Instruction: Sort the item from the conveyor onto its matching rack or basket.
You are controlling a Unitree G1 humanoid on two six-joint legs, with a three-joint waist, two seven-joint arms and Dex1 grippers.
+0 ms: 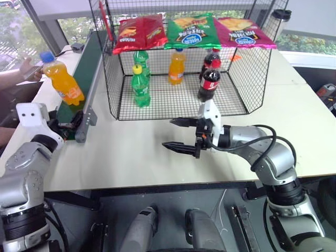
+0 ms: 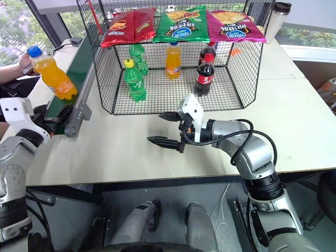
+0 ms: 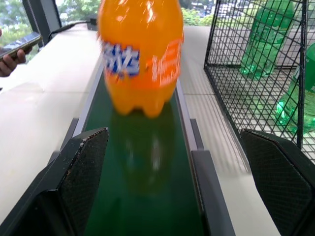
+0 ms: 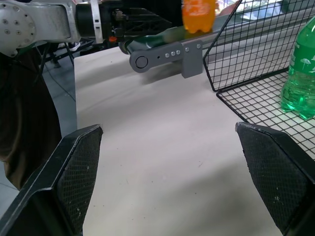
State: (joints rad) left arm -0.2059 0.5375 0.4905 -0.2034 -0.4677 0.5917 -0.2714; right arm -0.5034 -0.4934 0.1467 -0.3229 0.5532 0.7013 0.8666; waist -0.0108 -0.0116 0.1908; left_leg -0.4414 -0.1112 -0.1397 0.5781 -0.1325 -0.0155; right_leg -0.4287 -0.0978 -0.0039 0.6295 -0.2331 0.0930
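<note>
My left claw [image 3: 172, 187] wide, empty, at conveyor [image 1: 79, 89] end. Soda bottle [image 1: 62, 80] upright on belt just ahead of it, between rails. Step: waiting for pickup; next, reach forward, close round bottle body, then carry to cage [image 1: 178, 100]. Person's hand [image 1: 29, 70] with phone beyond bottle. Cage wall beside belt may snag swing. My right claw [image 1: 184, 134] wide, empty, over bench [image 1: 131, 157], before cage front.

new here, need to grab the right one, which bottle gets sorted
Find the green conveyor left of the black wire cage. The orange soda bottle stands on the belt, ahead of the left hand. Like the caged orange bottle, it has a blue cap.
</note>
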